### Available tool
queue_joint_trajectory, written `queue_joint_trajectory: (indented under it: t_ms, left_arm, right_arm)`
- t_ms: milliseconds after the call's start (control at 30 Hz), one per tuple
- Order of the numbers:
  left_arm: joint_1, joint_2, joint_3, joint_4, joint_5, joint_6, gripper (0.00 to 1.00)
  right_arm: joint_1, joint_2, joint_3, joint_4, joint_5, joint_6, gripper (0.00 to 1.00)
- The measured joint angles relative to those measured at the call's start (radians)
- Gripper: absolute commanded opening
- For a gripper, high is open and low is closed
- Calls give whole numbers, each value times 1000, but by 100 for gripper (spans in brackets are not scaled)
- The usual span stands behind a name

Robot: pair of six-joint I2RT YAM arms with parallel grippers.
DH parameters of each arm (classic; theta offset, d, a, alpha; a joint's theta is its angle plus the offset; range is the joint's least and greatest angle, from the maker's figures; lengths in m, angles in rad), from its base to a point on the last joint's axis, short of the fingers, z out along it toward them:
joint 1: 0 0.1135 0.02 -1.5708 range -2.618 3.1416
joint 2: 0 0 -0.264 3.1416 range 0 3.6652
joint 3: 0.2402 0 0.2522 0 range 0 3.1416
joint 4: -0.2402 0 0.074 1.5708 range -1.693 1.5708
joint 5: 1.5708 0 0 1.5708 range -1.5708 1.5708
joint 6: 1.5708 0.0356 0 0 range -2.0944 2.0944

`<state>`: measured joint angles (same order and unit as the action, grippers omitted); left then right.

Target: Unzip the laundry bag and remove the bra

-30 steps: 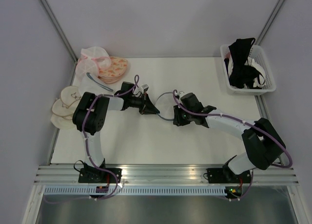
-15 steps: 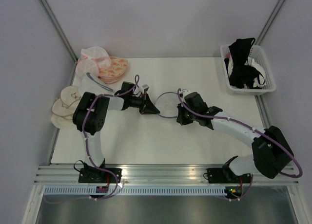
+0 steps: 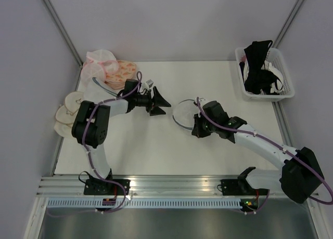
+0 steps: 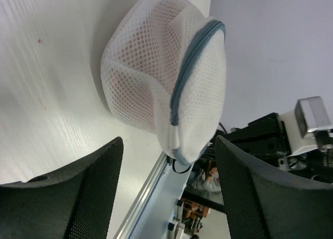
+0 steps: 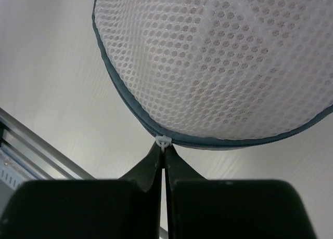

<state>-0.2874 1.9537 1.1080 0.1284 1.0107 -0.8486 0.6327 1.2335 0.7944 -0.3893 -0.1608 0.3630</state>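
Note:
The laundry bag (image 3: 183,112), a white mesh dome with a grey-blue zipper rim, lies mid-table. In the right wrist view my right gripper (image 5: 165,150) is shut on the small white zipper pull (image 5: 163,142) at the near rim of the bag (image 5: 223,67). My left gripper (image 3: 162,104) stands open to the left of the bag and apart from it. The left wrist view shows the bag (image 4: 156,78) beyond the open gripper (image 4: 167,145), not between its fingers. The bra (image 4: 132,91) shows only as a faint pink tint through the mesh.
A white basket (image 3: 285,89) holding black bras stands at the back right. A pink mesh pouch (image 3: 100,62) and an orange patterned bra (image 3: 125,72) lie at the back left. Cream padded cups (image 3: 67,114) sit at the left table edge.
My left gripper has opened, let go of the bag and risen. My right gripper has shut on the zipper pull, and the bag has shifted slightly right.

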Motion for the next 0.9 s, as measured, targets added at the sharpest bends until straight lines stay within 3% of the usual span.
queue_joint_trajectory:
  t_ms: [67,100,200,367,567,900]
  left_arm:
    - [2,-68,-43,4,-46,-27,80]
    - [1,-104,-69,0,-63,-38,87]
    - [-27,-262,-177,3,-138,-79,90]
    - [-194,-437,-294,29,-237,-162,91]
    - [-324,-433,-391,79,-320,-269,91]
    - [-317,-373,-371,107,-484,-336,91]
  right_arm:
    - [0,0,-12,0,-11,8,0]
    - [0,0,-18,0,-19,11,0]
    - [0,8,-23,4,-42,24,1]
    - [8,23,-27,40,-73,44,0]
    - [16,23,-40,90,-114,74,0]
    - [20,7,-46,98,-161,82,1]
